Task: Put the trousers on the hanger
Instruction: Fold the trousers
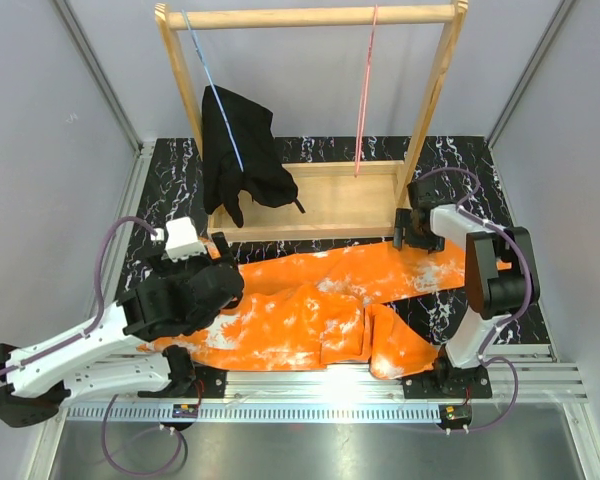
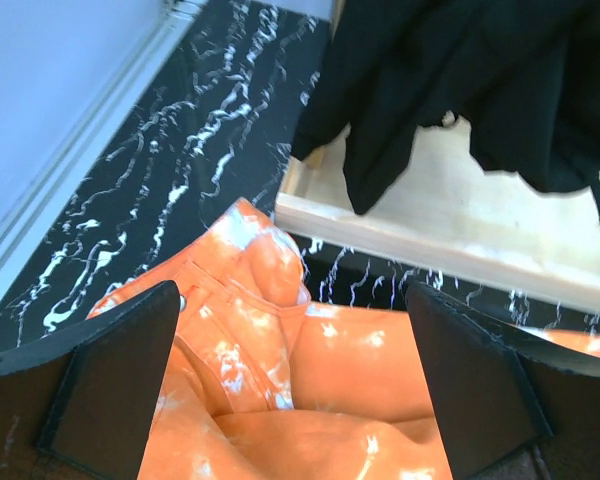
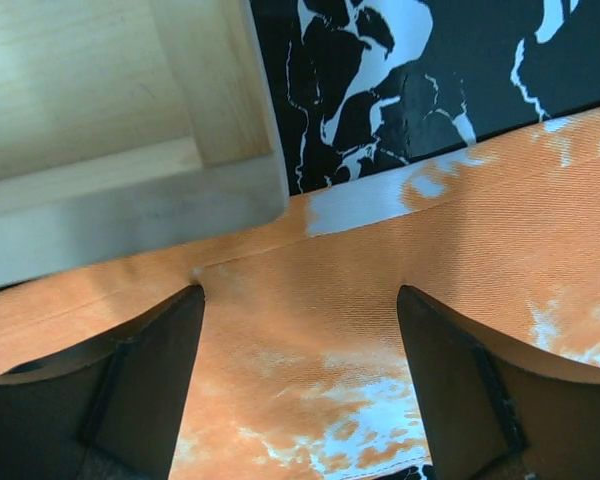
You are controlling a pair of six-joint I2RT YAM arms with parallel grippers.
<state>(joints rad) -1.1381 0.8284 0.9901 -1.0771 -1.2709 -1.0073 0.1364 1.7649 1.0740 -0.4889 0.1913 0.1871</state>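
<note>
Trousers (image 1: 310,310) sprawl flat on the marble tabletop (image 1: 170,200) from above, while the pink hanger (image 1: 365,90) dangles bare on the wooden rack (image 1: 310,17) behind. Left wrist view: left gripper (image 2: 295,385) spread wide, holding nothing, over bunched orange cloth. Right wrist view: right gripper (image 3: 300,385) gaping, empty, above a leg beside the rack's base. Best bet: pinch one clean edge each, avoiding folds, then lift together.
</note>
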